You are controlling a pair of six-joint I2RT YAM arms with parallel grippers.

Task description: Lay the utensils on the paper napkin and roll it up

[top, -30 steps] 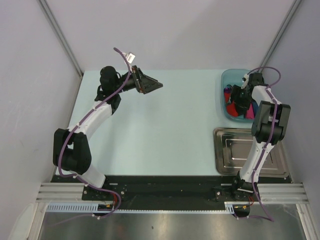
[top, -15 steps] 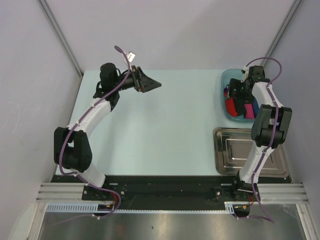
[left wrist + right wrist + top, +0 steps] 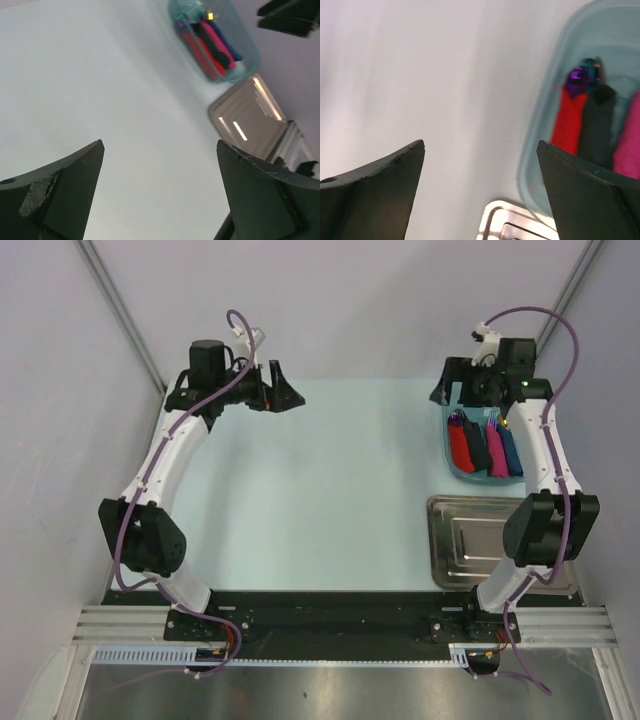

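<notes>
We see the purple spoon [image 3: 577, 77] only as a shiny, blurred bowl at the far end of the teal bin [image 3: 534, 150], which sits at the far right of the bench [image 3: 320, 490]. The bowl touches the end of a red roll [image 3: 568, 117]. A blue-green tip [image 3: 593, 65] sits just beside it; we cannot tell whether that is the blue utensil.

The spread claw [image 3: 480, 144] frames a teal bin [image 3: 532, 165] of coloured rolls [image 3: 568, 120].

Top view looks down on the table [image 3: 320, 490]; both wrist views share the bin [image 3: 532, 165]
</notes>
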